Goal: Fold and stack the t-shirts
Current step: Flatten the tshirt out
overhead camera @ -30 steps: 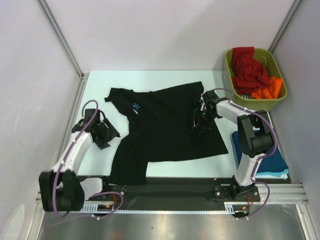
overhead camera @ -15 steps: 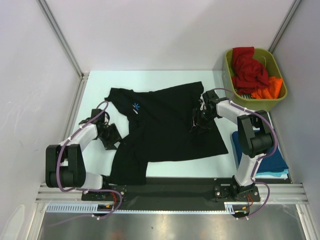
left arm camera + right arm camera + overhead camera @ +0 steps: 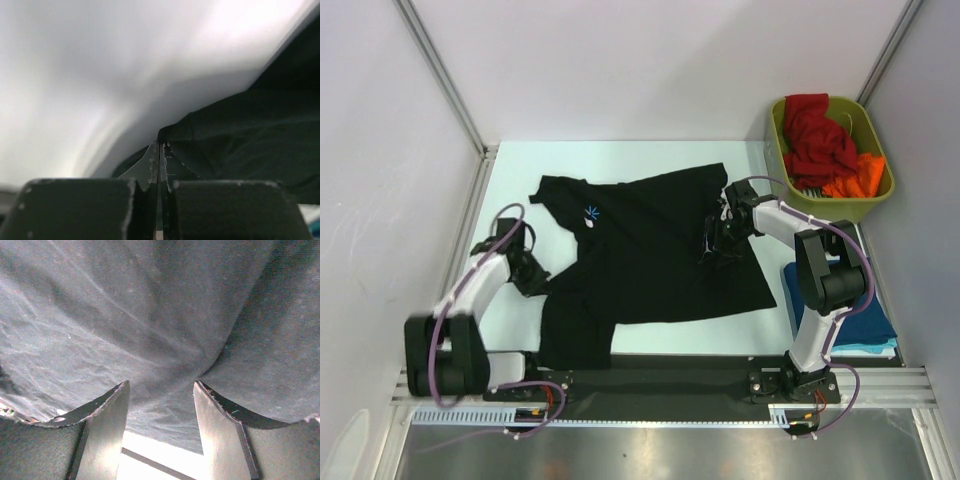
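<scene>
The black t-shirt (image 3: 650,250) lies spread on the table, its light-blue starburst print (image 3: 592,212) facing up. My left gripper (image 3: 538,277) is at the shirt's left edge. In the left wrist view its jaws are shut, and the black cloth (image 3: 240,135) rises to a peak right at the tips of the left gripper (image 3: 160,146). My right gripper (image 3: 712,252) hangs open over the shirt's right part. Only black cloth (image 3: 150,315) shows past the right gripper (image 3: 161,385), with nothing held.
An olive-green bin (image 3: 876,196) at the back right holds a red t-shirt (image 3: 815,135) and an orange one (image 3: 860,175). Folded dark blue and teal t-shirts (image 3: 865,325) lie stacked at the right front. White walls enclose the table.
My left gripper moved in to the shirt's left edge and went from open to shut on the cloth. The right arm has hardly moved.
</scene>
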Available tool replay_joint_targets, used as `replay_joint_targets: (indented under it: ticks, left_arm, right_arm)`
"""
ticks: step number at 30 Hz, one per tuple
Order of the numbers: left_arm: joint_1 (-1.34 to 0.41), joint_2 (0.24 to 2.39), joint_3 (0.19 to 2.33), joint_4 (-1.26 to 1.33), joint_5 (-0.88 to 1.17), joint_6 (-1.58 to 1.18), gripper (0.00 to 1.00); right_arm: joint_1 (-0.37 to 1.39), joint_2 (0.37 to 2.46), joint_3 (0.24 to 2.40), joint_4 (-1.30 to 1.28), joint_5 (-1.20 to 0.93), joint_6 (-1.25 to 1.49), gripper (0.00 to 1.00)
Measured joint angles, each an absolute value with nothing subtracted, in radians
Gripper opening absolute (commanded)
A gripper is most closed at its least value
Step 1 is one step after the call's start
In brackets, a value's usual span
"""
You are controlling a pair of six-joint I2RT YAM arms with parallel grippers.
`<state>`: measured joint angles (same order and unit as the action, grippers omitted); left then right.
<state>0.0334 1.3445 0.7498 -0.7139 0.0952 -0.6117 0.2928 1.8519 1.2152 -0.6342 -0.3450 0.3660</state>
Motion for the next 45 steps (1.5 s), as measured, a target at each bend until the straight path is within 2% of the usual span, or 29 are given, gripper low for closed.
replay_joint_targets:
  ticks: [3,7,10,11,12,13,14,17,18,21,25,31,33,34,35,39,43,45]
  left_arm:
    - [0.038,1.160,0.778,-0.854,-0.051,-0.749,0.00]
    - [0.042,0.774,0.812,-1.084,-0.252,-1.080,0.00]
    - [0.043,0.495,0.788,-1.200,-0.315,-1.281,0.00]
    - [0.044,0.435,0.761,-1.221,-0.323,-1.325,0.09]
    - [0.044,0.408,0.726,-1.242,-0.321,-1.354,0.32]
    - [0.044,0.416,0.686,-1.253,-0.311,-1.368,0.47]
    - [0.045,0.451,0.651,-1.251,-0.300,-1.381,0.70]
    - [0.046,0.616,0.632,-1.230,-0.277,-1.372,0.85]
    - [0.046,0.674,0.654,-1.231,-0.279,-1.351,0.86]
    - [0.046,0.824,0.775,-1.240,-0.309,-1.271,0.86]
    - [0.047,0.917,0.909,-1.195,-0.342,-1.122,0.84]
    - [0.048,1.102,0.993,-0.953,-0.211,-0.788,0.84]
    - [0.050,1.226,1.065,-0.876,-0.167,-0.685,0.75]
    - [0.052,1.292,1.106,-0.832,-0.144,-0.638,0.57]
    - [0.055,1.341,1.139,-0.793,-0.129,-0.600,0.53]
    - [0.101,1.561,1.307,-0.676,-0.059,-0.453,0.50]
    - [0.149,1.747,1.472,-0.600,-0.034,-0.369,0.47]
    - [0.173,1.831,1.522,-0.563,-0.017,-0.337,0.47]
  right_arm:
    - [0.294,1.852,1.216,-0.636,-0.331,0.370,0.60]
    - [0.299,1.852,1.218,-0.640,-0.308,0.384,0.60]
    - [0.311,1.852,1.218,-0.643,-0.300,0.389,0.60]
    - [0.316,1.852,1.218,-0.643,-0.300,0.389,0.61]
    - [0.320,1.852,1.218,-0.644,-0.300,0.389,0.61]
    - [0.322,1.853,1.218,-0.646,-0.300,0.389,0.61]
    - [0.324,1.853,1.218,-0.646,-0.300,0.389,0.61]
    - [0.327,1.853,1.218,-0.648,-0.300,0.389,0.61]
    - [0.326,1.853,1.218,-0.648,-0.300,0.389,0.61]
    - [0.326,1.853,1.218,-0.649,-0.300,0.388,0.61]
    - [0.325,1.853,1.219,-0.650,-0.296,0.388,0.63]
    - [0.325,1.856,1.270,-0.670,-0.292,0.388,0.64]
    - [0.325,1.863,1.305,-0.670,-0.288,0.389,0.63]
    - [0.325,1.870,1.327,-0.670,-0.284,0.392,0.61]
    - [0.324,1.876,1.346,-0.669,-0.282,0.393,0.61]
    - [0.320,1.929,1.459,-0.666,-0.264,0.401,0.56]
    - [0.314,2.010,1.595,-0.655,-0.234,0.404,0.37]
    - [0.308,2.060,1.669,-0.649,-0.220,0.406,0.36]
